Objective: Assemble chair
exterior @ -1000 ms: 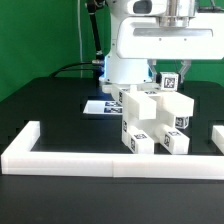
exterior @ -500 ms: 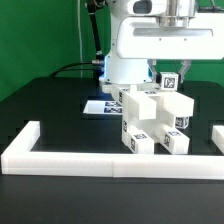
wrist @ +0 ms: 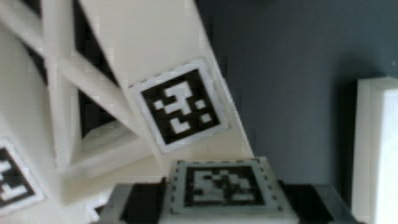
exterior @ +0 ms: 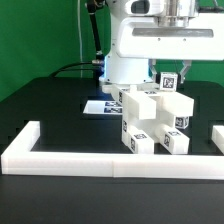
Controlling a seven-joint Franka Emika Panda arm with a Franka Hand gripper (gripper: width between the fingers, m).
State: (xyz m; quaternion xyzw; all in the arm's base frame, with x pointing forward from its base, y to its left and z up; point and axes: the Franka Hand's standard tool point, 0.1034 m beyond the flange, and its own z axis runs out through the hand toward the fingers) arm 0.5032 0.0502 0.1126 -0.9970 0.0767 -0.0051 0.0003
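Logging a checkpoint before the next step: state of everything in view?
gripper: shut on the tagged post.
tagged post: held at the top of the chair; cannot tell whether it is fully seated.
chair: partly assembled, lying on the table.
marker board: lying flat behind the chair.
border wall: in place along the front of the table.

Exterior view: even, bright light from above, the white chair [exterior: 140,105] and border wall [exterior: 100,162] nearly washed out against the black table [exterior: 55,110], shadows faint, image coarse; wrist view: dimmer, close-range, its tags [wrist: 183,108] soft and blurred
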